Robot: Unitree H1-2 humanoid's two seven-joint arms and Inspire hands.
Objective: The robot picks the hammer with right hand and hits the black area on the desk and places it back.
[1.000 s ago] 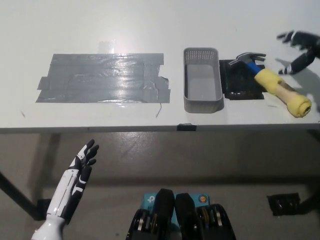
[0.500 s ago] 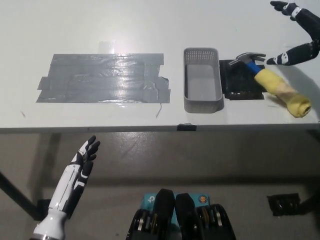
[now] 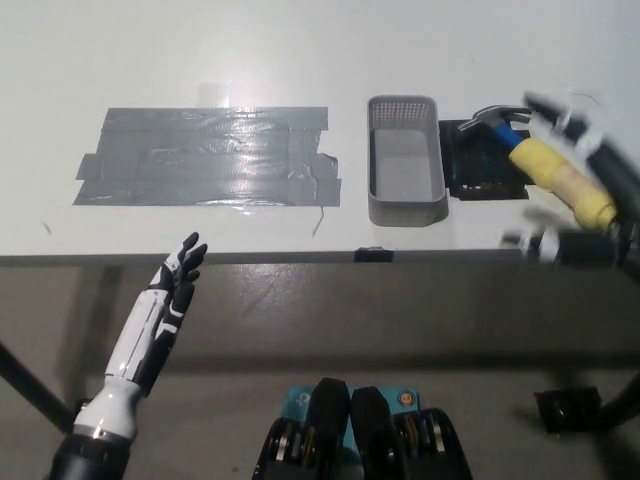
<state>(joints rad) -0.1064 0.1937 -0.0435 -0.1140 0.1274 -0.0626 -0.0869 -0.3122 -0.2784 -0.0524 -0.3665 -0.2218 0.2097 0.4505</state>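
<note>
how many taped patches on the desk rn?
2. A large grey tape patch lies on the desk's left half. A small black patch sits right of the grey basket, with the hammer head over its far edge. None looks hidden.

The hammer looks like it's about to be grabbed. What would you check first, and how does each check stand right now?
1. Hammer lies on the desk, head on the black area: ok.
2. Right hand is over the handle: ok, though blurred.
3. Fingers around the handle: not yet.
4. Grey basket sits apart from the hammer: ok.
5. Left hand is open, by the desk edge, out of the way: ok.
</note>
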